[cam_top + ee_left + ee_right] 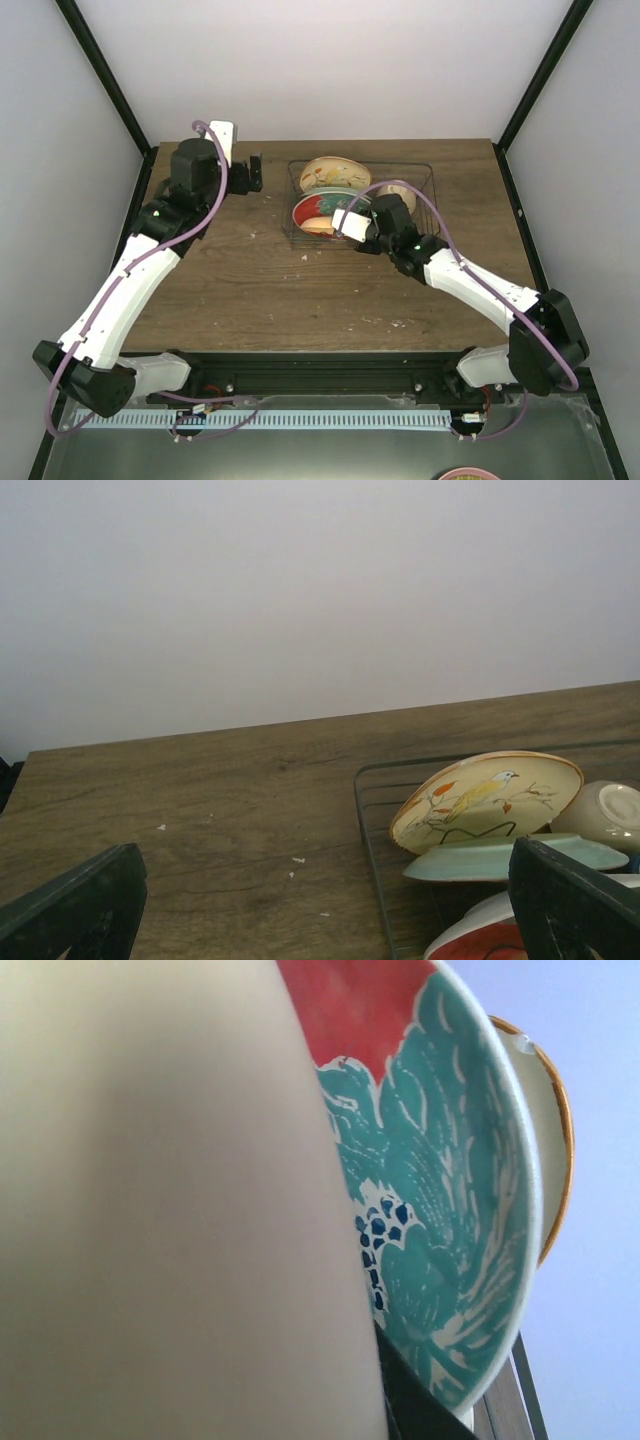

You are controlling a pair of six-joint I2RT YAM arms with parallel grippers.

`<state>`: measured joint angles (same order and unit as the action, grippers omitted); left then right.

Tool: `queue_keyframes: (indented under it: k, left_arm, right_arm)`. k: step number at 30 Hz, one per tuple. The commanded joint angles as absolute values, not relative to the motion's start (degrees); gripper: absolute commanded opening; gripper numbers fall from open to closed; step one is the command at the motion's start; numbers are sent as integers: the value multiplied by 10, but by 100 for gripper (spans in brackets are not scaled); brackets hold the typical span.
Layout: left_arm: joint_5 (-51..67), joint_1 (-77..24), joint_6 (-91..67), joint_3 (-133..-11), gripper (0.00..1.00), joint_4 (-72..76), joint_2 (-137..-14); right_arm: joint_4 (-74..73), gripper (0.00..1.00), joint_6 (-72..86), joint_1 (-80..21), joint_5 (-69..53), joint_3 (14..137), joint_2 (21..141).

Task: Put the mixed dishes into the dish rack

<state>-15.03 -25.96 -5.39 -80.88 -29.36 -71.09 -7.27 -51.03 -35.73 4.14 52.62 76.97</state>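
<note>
Red plate [450, 1190] just beside right gripper [328, 224], inside dish rack [431, 195]

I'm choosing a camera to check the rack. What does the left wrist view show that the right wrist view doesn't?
Only left wrist: the dish rack rim, the mint green plate and the small cream bowl. Only right wrist: the teal flower on the red plate close up, beside a blurred pale surface filling the left. Both: the red plate and the bird-print plate.
</note>
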Motion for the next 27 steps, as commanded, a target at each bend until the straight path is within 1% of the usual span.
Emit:
queue_keyframes:
  k: [1, 3, 6, 8, 14, 18, 23, 25, 27]
  left_arm:
    - [-156, -258, -57, -804, 100, -284, -716]
    - [-155, -258, -57, -803, 100, -283, -717]
    - [-154, -258, -57, -802, 100, -282, -720]
    - [-154, -257, -57, -802, 100, -281, -721]
    - [-153, -257, -55, -806, 100, -278, -725]
    - [-155, -256, -50, -812, 100, -278, -729]
    - [-156, -252, -46, -820, 100, -271, -736]
    - [-156, -251, -45, -825, 100, -269, -742]
    - [-153, -250, -44, -829, 100, -267, -749]
  right_arm:
    - [-36, 1, -544, -370, 35, 516, 752]
    - [-32, 3, -545, -372, 36, 510, 755]
    - [-33, 8, -539, -374, 34, 511, 760]
    - [-35, 20, -535, -375, 28, 514, 766]
    - [-44, 40, -524, -381, 30, 537, 782]
    - [-72, 43, -512, -381, 29, 567, 779]
    - [-115, 45, -480, -381, 3, 608, 743]
    - [-113, 53, -461, -381, -10, 617, 726]
    - [-95, 68, -437, -381, -13, 622, 713]
